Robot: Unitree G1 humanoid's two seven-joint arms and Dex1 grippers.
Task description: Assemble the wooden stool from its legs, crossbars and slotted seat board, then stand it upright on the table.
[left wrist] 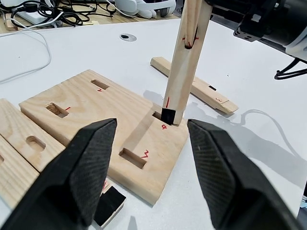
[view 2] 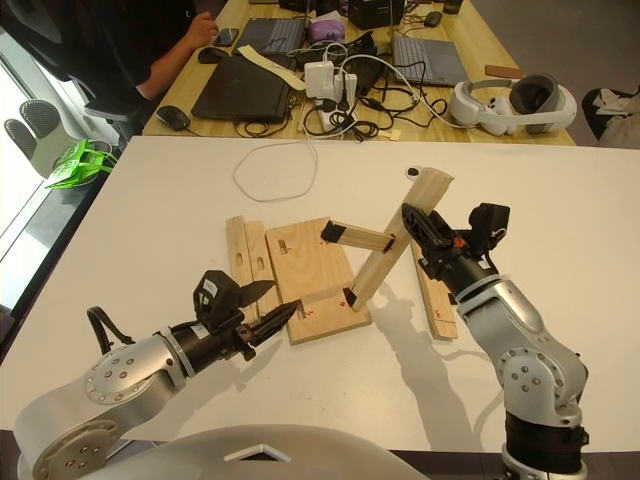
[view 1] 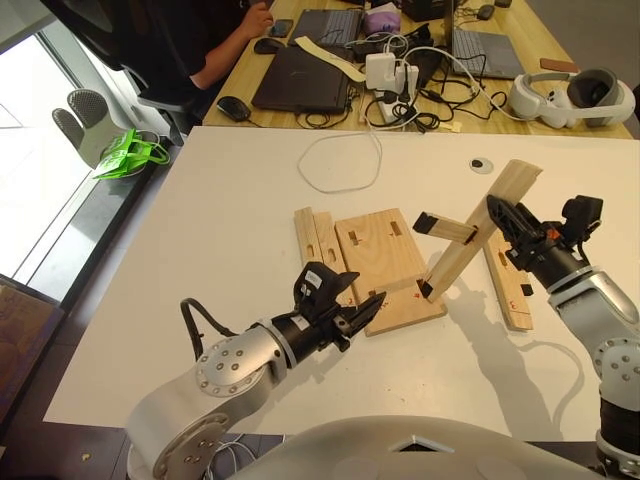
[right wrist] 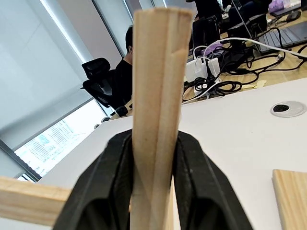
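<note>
The big white table [view 1: 250, 200] holds the flat seat board [view 1: 375, 250] in its middle; a long leg [view 1: 470, 245] leans up from a slot at the board's near right corner, with a short crossbar [view 1: 445, 228] stuck on its side; the right gripper [view 1: 497, 213] squeezes this leg near its top; a loose leg [view 1: 508, 290] lies flat just right of the board; two slotted pieces [view 1: 318, 240] lie along its left edge; the left gripper [view 1: 358, 298] hovers at the near edge, fingers part open, holding nothing.
</note>
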